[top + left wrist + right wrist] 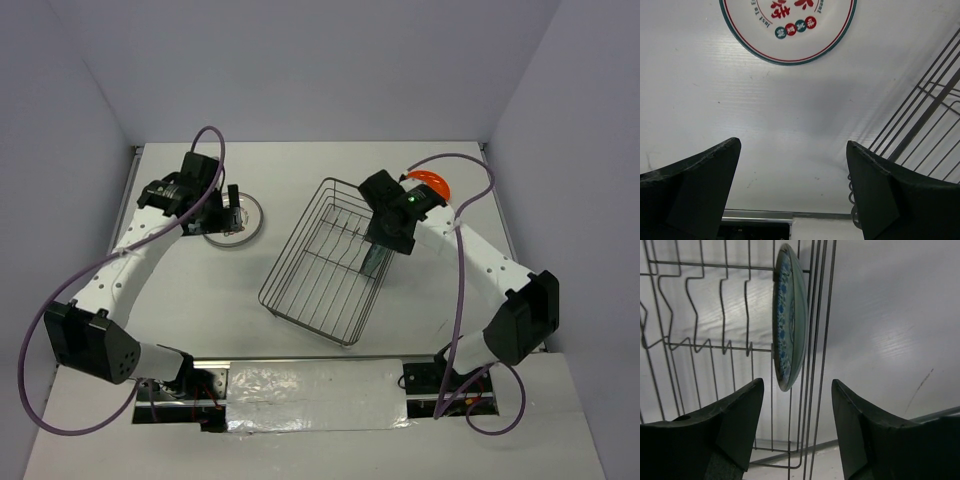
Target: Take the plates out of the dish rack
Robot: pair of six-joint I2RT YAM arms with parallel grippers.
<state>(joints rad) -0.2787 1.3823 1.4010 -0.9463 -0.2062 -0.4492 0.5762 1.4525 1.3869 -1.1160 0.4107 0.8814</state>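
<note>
The dish rack (322, 262) was set askew at the middle of the worktop (200, 300). One green plate (787, 315) with a blue pattern was stood on edge in it, close against the rack's side wires. A white plate (787, 30) with red characters was laid flat on the worktop left of the rack. An orange plate (432, 182) was partly hidden behind the right arm (470, 250). The right gripper (797, 385) was partly open at the rack's right side, its gap lined up with the green plate's rim. The left gripper (792, 150) was spread wide above bare worktop, near the white plate.
</note>
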